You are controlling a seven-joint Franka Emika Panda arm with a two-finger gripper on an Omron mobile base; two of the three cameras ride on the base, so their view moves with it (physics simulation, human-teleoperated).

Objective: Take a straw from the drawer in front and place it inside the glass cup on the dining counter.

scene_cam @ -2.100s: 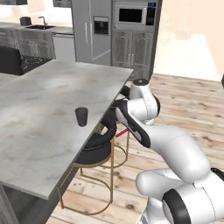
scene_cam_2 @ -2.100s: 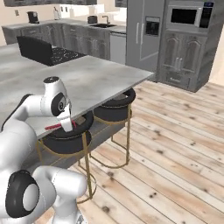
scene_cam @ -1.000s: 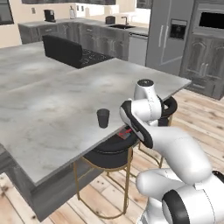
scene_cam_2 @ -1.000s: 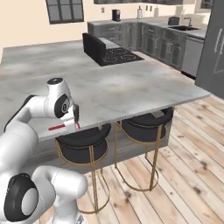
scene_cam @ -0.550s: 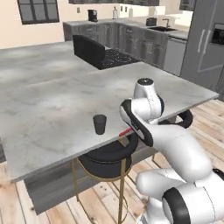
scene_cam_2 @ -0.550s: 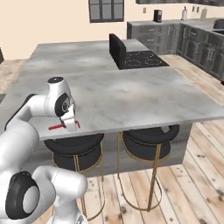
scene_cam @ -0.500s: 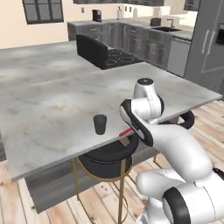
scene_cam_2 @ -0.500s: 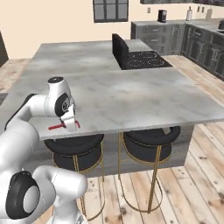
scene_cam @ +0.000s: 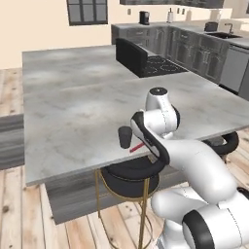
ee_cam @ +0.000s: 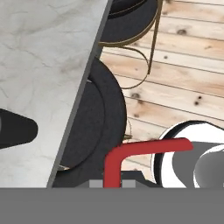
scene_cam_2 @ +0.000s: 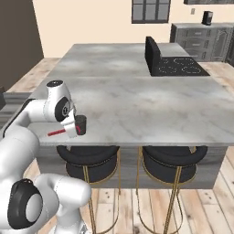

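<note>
My gripper [scene_cam_2: 72, 130] is shut on the thin red straw [scene_cam_2: 56, 133], which lies about level and sticks out to the left. In the hand view the straw [ee_cam: 131, 154] rises from between the fingertips and bends right. The small dark glass cup [scene_cam_2: 81, 124] stands upright on the dining counter [scene_cam_2: 137, 96] near its front edge, right beside the gripper. In the left base view the cup [scene_cam: 125, 137] is just left of the straw's red tip [scene_cam: 137, 147]. In the hand view the cup [ee_cam: 15, 130] lies at the left edge. The drawer is out of view.
Two black round stools [scene_cam_2: 93, 160] [scene_cam_2: 171, 157] with gold legs stand under the counter's front edge, over a wooden floor. A black cooktop [scene_cam_2: 171, 64] with a raised back sits at the far side of the slab. Grey cabinets [scene_cam: 204, 53] line the back wall.
The base has driven and turned, so the whole scene has shifted. The cup now stands closer to my gripper. The grip on the straw is unchanged.
</note>
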